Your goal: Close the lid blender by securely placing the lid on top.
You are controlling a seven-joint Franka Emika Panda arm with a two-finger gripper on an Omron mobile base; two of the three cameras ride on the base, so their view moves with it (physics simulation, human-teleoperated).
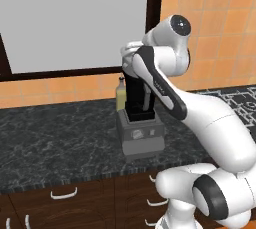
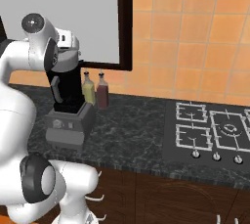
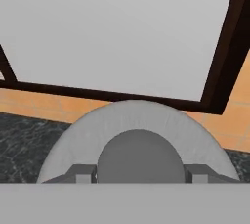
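Orange tiles back a dark marbled counter [image 1: 60,138] under a large grey window with a dark frame. From the left base camera, the blender [image 1: 141,123] stands on the counter, its black jar set in a grey boxy base with small dials. The white arm bends over it, and the hand covers the top of the jar, so the jaws and the jar's mouth are hidden. A yellowish bottle [image 1: 120,95] stands just behind the blender on its left side.

From the right base camera, the blender [image 2: 68,120] sits at the left of the counter with the hand directly above the jar. The yellowish bottle [image 2: 88,91] and a dark red bottle [image 2: 102,93] stand side by side just beyond it. A stove top [image 2: 210,132] lies well apart to the right.

Through the hand camera, the lid [image 3: 136,142] fills the lower middle, a light-grey disc with a darker knob at its centre. The two finger tips [image 3: 83,174] sit tight against either side of the knob, so the jaws are clamped on the lid. Window and tiles show behind.
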